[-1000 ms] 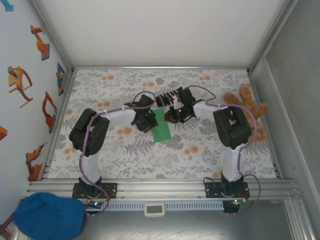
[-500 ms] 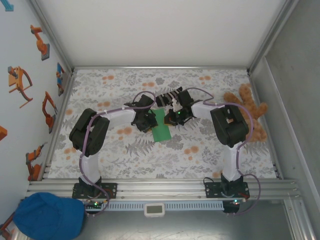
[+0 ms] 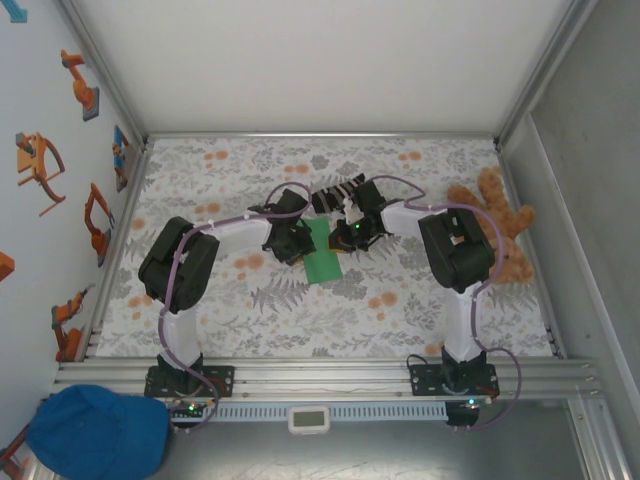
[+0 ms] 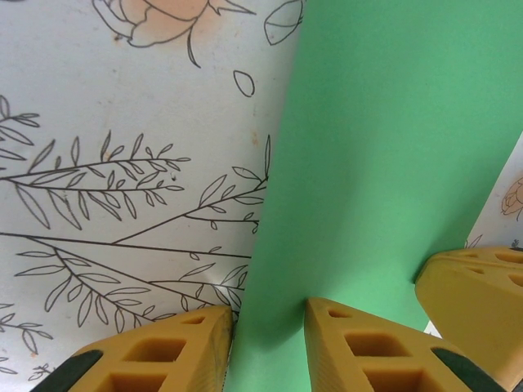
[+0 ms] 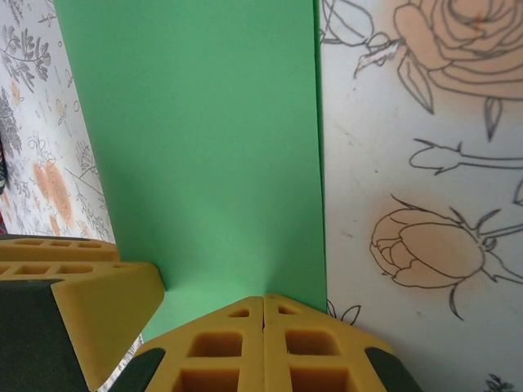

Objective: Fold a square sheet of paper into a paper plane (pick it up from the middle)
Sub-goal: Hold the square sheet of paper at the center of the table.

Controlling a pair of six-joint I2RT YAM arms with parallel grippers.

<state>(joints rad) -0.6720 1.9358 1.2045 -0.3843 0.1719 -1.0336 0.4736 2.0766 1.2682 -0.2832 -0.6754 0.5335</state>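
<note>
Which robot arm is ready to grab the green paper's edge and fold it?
Probably the left. The left fingers stand open astride the edge of the green paper; the right fingers are shut, with their tips at the paper.

My left tool [image 4: 268,317] sits at the bottom of the view, its two yellow fingers [image 4: 155,355] standing apart. The green paper [image 4: 384,147] spreads over the table [image 4: 106,106] ahead of the tool and off to its right. The paper's left edge runs down into the gap between my fingers, close to the left one, and the right finger sits over the green. Left of the paper, the table's covering shows drawn leaves and a peach flower. My right tool [image 4: 478,282] shows a yellow finger at the lower right, against the paper's right edge.
</note>
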